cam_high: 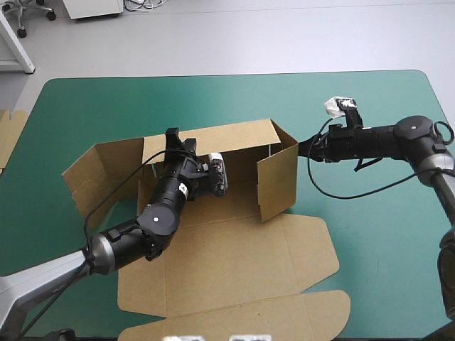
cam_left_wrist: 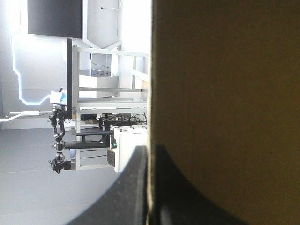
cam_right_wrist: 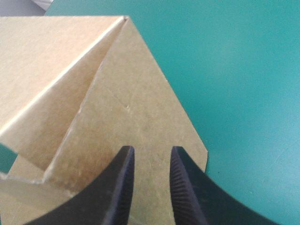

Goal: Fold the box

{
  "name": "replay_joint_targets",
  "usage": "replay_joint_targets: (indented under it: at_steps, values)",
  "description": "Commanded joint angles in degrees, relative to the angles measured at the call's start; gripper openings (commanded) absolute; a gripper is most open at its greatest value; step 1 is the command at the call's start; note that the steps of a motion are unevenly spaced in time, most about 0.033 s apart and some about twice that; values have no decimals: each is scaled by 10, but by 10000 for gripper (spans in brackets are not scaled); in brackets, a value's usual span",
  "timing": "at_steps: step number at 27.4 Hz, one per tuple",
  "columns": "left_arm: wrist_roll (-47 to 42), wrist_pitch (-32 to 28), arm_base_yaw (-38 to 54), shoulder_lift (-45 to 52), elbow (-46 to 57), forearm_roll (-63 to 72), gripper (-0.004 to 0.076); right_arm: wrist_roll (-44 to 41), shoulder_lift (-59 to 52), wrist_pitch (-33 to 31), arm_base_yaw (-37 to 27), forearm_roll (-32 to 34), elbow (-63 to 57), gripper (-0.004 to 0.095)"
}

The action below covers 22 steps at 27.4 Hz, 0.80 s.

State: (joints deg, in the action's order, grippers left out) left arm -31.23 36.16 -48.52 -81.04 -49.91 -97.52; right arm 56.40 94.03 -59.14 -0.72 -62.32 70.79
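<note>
Left arm bends up into the box at the middle of the table, left fingers pinching its back wall's edge. Right arm stretched level, right fingers slightly parted, the side wall just ahead of them.

I count one brown cardboard box, a single cut sheet, lying on one bench with a teal-green cover. I have two hands, each with two black fin-shaped fingers: one left hand and one right hand. One more edge of brown board shows at the bench's left edge.
</note>
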Motion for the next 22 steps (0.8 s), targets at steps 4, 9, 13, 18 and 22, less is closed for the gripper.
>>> replay_joint_targets:
  at_steps: [4,9,13,18,22]
  values:
    - [-13,15,-2,19,-14,-38,-11,170,-68,-7,3,-103,-73,252]
    - [-13,8,-2,19,-14,-38,-11,242,-75,-6,3,-136,-118,253]
    - [-13,8,-2,19,-14,-38,-11,259,-75,-17,3,-136,-122,253]
    - [-12,8,-2,19,-14,-38,-11,268,-75,-23,3,-139,-122,253]
    - [-13,8,-2,19,-14,-38,-11,271,-75,-23,3,-137,-122,309]
